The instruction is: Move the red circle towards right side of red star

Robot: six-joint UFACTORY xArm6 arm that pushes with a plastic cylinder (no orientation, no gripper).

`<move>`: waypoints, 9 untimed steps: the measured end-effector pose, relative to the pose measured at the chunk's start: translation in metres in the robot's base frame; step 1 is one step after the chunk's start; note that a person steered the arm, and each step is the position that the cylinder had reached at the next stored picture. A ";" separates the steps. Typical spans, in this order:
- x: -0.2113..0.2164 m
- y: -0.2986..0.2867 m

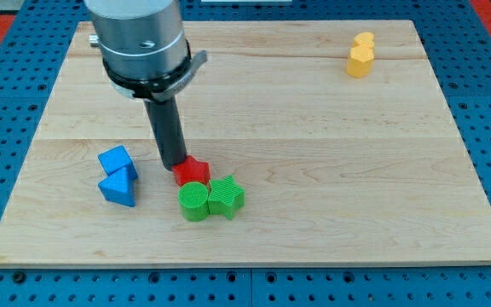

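One red block [193, 170] lies at the lower middle of the board. It looks like a star, and its left part shows in front of the rod. My tip [176, 165] touches the red block's left side. No separate red circle shows in this view. A green round block [193, 202] and a green block with notched edges [226, 197] lie just below the red block, touching it and each other.
Two blue blocks, one above [118, 162] the other [118, 189], lie to the left of my tip. A yellow block [360, 56] lies near the board's top right. The wooden board [314, 128] ends in edges on all sides.
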State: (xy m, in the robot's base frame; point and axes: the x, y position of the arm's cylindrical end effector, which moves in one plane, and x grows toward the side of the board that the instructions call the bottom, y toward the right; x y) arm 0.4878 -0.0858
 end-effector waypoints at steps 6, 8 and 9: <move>-0.095 -0.163; -0.197 -0.174; -0.245 -0.149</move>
State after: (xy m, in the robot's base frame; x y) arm 0.2423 -0.2347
